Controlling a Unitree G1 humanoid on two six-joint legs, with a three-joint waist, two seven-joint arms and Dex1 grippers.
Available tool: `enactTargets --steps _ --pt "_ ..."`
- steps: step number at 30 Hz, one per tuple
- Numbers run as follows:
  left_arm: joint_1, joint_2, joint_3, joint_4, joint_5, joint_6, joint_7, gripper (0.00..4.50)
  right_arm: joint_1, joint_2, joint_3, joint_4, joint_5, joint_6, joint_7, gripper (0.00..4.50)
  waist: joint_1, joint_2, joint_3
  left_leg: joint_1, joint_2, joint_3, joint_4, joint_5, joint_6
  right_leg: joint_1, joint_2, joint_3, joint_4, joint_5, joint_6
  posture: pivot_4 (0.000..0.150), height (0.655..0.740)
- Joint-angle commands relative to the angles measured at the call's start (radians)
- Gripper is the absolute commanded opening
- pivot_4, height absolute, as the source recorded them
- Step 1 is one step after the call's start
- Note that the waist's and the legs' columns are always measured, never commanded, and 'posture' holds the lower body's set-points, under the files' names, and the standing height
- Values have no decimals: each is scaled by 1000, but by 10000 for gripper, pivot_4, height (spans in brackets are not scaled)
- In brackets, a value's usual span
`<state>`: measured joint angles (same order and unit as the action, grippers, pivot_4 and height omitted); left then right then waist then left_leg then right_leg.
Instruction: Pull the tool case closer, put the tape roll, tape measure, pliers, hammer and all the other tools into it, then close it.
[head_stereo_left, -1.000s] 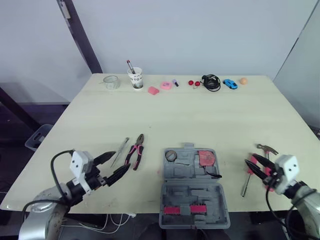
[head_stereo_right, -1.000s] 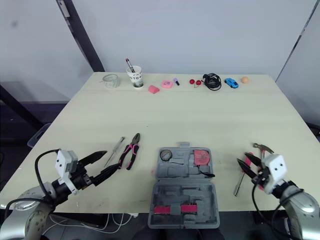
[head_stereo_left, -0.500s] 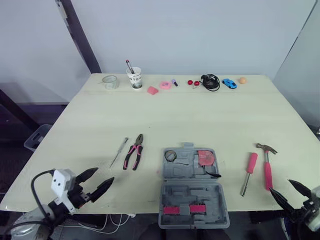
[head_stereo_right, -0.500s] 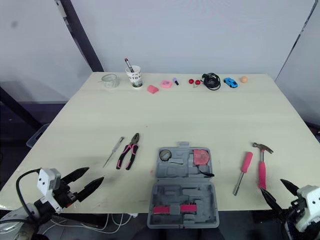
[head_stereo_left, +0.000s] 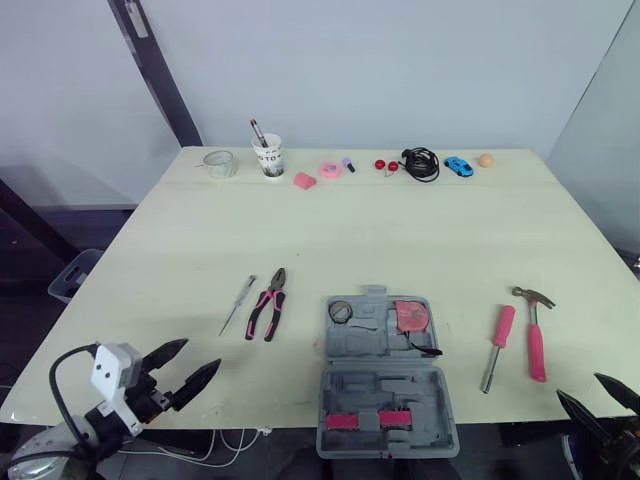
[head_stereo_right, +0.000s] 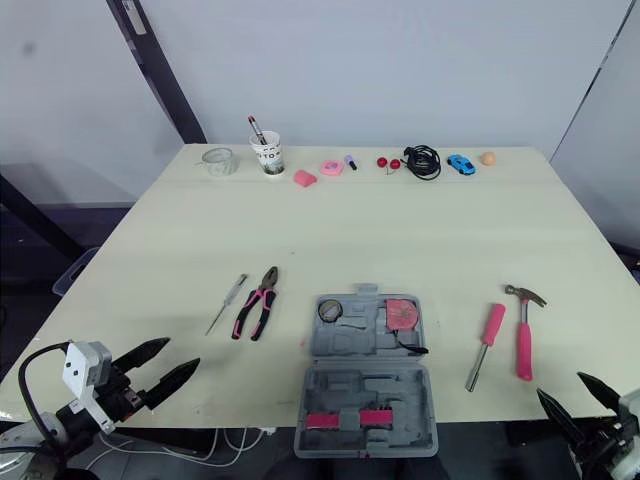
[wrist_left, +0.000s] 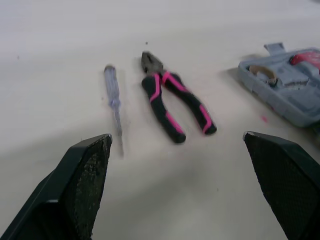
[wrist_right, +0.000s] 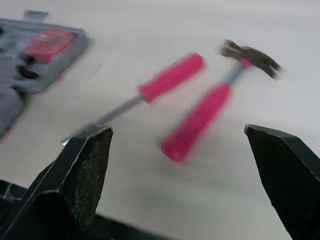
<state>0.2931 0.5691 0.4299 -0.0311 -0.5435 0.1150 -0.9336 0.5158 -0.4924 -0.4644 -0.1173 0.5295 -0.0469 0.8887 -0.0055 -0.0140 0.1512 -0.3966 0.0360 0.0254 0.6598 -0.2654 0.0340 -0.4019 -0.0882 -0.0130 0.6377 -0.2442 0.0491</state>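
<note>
Your left pincer (head_stereo_left: 197, 358) hung wide open and empty off the desk's (head_stereo_left: 400, 230) near edge at seven o'clock; your right pincer (head_stereo_left: 580, 387), equally spread and empty, at five; the tool case (head_stereo_left: 388, 400) lay open at six, pliers (head_stereo_left: 268, 312) at its ten o'clock, hammer (head_stereo_left: 535, 330) at its two, tape roll (head_stereo_left: 219, 163) inside it.

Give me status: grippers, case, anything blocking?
Left gripper, right gripper open, empty, low by near table edge. Case open; tape roll, tape measure inside. Pliers, hammer, clear screwdriver, pink screwdriver out on table. Nothing blocks them.
</note>
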Motion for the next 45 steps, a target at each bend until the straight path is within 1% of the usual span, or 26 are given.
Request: enactTargets --steps 1,4,7,8,9,12,16,17,20,26,31,39,42,45 --pt "-25 -26 -35 -82 7 45 77 45000 -18 -25 26 -136 30 67 -24 44412 1 0 0 0 0 0 0 0 0 0 0 0 0 0 0 1500 7400" --pt "-81 -63 -63 -113 13 89 167 45000 -78 -42 68 -227 61 140 -49 44412 9 -1 -1 0 0 0 0 0 0 0 0 -1 0 0 0 1500 7400" --pt "-143 -91 -115 -114 74 112 255 45000 -156 -69 128 -275 63 190 -41 44412 14 -1 -1 0 0 1 0 0 0 0 2 -2 0 1 -1 1500 7400" --pt "-166 -98 -130 -107 98 118 287 45000 -181 -76 144 -281 59 199 -37 44412 17 -1 -1 0 -1 1 0 0 0 0 4 -3 0 1 -1 1500 7400" --pt "-187 -102 -147 -98 121 118 310 45000 -205 -84 159 -284 55 208 -33 44412 19 -2 -1 1 -1 2 0 0 0 1 9 -3 0 2 -1 1500 7400" --pt "-271 -139 -202 -65 187 151 410 45000 -294 -114 215 -279 44 230 -5 44412 22 -3 -1 0 -1 1 1 1 1 2 10 -3 0 2 -1 1500 7400" --pt "-362 -178 -241 -67 248 249 541 45000 -389 -150 287 -261 24 244 50 44412 21 -4 -1 0 -3 0 2 1 1 3 12 -3 0 2 -1 1500 7400" --pt "-389 -182 -254 -75 259 285 565 45000 -422 -156 310 -256 19 249 63 44412 20 -4 0 0 -5 -1 2 1 1 4 12 -3 0 3 2 1500 7400" --pt "-425 -184 -281 -98 270 359 589 45000 -473 -165 350 -239 2 248 88 44412 18 -4 0 0 -5 -3 4 1 1 4 15 -3 1 5 4 1500 7400" --pt "-485 -186 -335 -109 310 559 661 45000 -643 -139 452 -229 -15 289 94 44412 17 -4 0 0 -5 -3 5 1 1 4 16 -2 3 5 4 1500 7400" --pt "-530 -215 -350 -85 333 613 703 45000 -754 -134 481 -194 -19 313 99 44412 21 -5 0 0 -5 -3 7 1 1 4 16 -2 3 5 4 1500 7400" --pt "-565 -245 -368 -53 359 655 736 45000 -792 -150 475 -169 -27 321 127 44412 19 -5 0 -1 -5 -4 7 1 1 5 16 -1 3 5 4 1500 7400" --pt "-579 -276 -337 -32 350 665 762 45000 -792 -148 473 -162 -24 321 135 44412 19 -5 0 -1 -5 -4 8 1 1 5 16 -1 3 5 4 1500 7400" --pt "-585 -261 -358 -10 377 650 754 45000 -795 -138 479 -159 -21 322 137 44412 19 -5 0 -1 -5 -4 8 1 1 5 16 -1 3 5 4 1500 7400"
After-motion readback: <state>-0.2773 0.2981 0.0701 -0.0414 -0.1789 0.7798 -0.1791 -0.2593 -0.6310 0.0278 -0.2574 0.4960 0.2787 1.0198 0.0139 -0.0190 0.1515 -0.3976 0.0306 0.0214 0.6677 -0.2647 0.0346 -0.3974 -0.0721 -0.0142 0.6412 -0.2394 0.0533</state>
